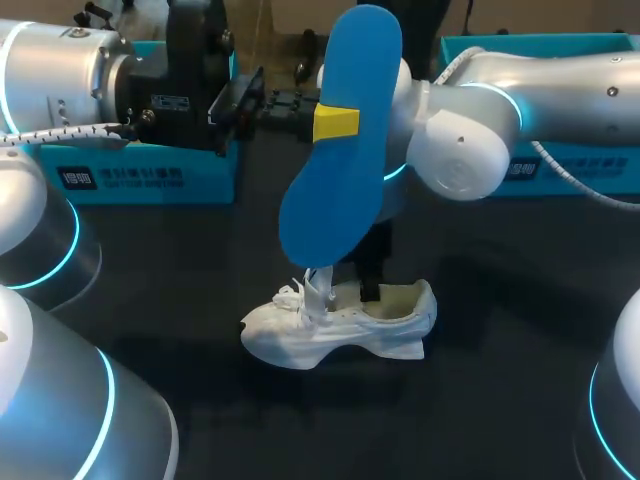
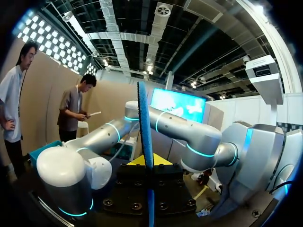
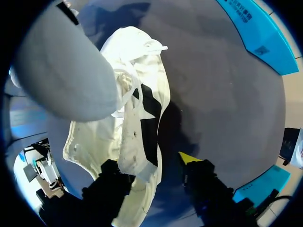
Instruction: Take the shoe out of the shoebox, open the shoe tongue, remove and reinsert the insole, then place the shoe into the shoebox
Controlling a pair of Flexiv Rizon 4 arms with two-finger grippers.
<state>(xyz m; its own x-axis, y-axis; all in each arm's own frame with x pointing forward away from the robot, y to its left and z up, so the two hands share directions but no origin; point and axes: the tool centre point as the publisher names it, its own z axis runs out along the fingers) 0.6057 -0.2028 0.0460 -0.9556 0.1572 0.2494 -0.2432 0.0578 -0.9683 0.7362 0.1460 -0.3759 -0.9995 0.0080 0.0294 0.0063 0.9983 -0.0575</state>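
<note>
A blue insole is held upright, high above the table, with my left gripper shut on its middle. In the left wrist view the insole stands edge-on between the closed fingers of my left gripper. The white shoe lies on the dark table below, toe to the left, its laces pulled up. My right gripper reaches down into the shoe's opening. In the right wrist view the shoe has its side wall between the fingers of my right gripper. A gap shows beside the yellow fingertip.
A blue shoebox stands at the back left and another blue box at the back right. A grey arm link hides part of the shoe's front in the right wrist view.
</note>
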